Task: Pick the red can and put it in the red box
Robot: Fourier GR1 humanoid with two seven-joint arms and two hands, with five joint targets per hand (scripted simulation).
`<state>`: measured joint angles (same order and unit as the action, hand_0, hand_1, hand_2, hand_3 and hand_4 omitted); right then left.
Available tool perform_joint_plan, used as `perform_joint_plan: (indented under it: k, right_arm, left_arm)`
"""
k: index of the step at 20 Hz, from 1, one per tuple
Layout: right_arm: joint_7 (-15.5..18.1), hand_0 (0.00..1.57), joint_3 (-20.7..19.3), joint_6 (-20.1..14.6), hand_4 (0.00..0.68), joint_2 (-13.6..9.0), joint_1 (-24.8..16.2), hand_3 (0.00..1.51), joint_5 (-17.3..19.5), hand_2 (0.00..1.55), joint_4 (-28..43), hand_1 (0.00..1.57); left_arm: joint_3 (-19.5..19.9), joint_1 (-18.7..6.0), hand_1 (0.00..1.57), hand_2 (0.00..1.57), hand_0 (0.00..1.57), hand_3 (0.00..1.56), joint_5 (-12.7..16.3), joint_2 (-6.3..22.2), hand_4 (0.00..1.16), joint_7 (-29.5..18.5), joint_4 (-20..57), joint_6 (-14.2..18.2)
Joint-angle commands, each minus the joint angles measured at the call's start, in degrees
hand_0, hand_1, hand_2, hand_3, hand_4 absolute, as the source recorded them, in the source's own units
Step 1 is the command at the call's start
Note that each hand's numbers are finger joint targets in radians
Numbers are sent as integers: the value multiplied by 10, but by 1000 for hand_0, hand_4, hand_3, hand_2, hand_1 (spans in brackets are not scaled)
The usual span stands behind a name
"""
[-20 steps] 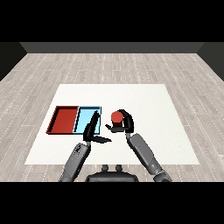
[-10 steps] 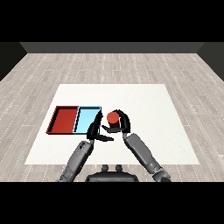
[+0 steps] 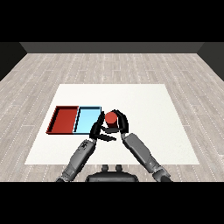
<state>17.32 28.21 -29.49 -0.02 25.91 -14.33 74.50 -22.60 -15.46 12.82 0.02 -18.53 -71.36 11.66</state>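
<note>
The right hand (image 3: 120,124) has its fingers curled round the red can (image 3: 111,118) and holds it upright, just off the right edge of the light blue tray (image 3: 87,120). You can see the can's red top between the black fingers. The left hand (image 3: 99,131) sits right beside it, close to the front right corner of the blue tray, fingers straight and relaxed, gripping nothing; whether it touches the can, I cannot tell. The red tray (image 3: 63,120) lies on the left half of the white table (image 3: 144,109), side by side with the blue one, and the can is not in it. Both grey forearms reach in from the table's front edge.
</note>
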Motion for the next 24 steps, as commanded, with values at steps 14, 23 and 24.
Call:
perform_joint_plan:
  k: [14,23,24]
  right_arm:
    - [-26,1482,43,-27,632,0,25,1372,-10,1455,13,1482]
    - [28,1408,111,-79,627,0,70,1366,-88,1446,-45,1408]
    - [30,1479,115,-80,632,0,31,1367,-76,1455,-11,1479]
  left_arm:
    - [-39,-61,0,0,0,0,48,0,0,-10,26,36]
    - [-73,-70,1331,1414,1331,1355,96,0,949,0,46,199]
    - [-86,-56,1571,1564,1571,1486,86,0,988,-12,53,198]
